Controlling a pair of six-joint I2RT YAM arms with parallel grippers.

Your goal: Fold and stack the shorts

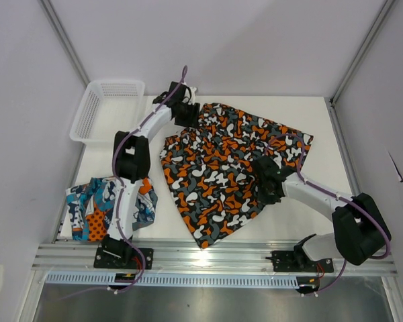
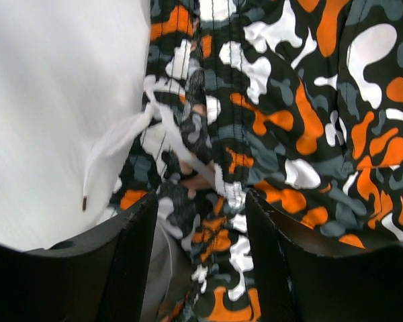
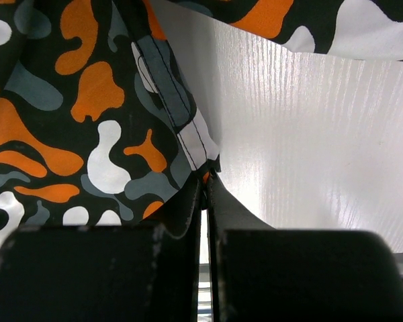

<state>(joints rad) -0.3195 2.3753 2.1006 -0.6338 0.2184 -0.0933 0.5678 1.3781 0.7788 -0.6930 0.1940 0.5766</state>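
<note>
The camouflage shorts lie spread across the middle of the table. My left gripper is at their far left corner, on the waistband. In the left wrist view it is open, with bunched waistband cloth between its fingers and a white drawstring trailing to the left. My right gripper is over the shorts' right part. In the right wrist view it is shut on a stitched hem edge of the shorts. The patchwork shorts lie crumpled at the near left, partly behind the left arm.
A white mesh basket stands at the far left corner, next to the left gripper. White walls enclose the table on three sides. An aluminium rail with both arm bases runs along the near edge.
</note>
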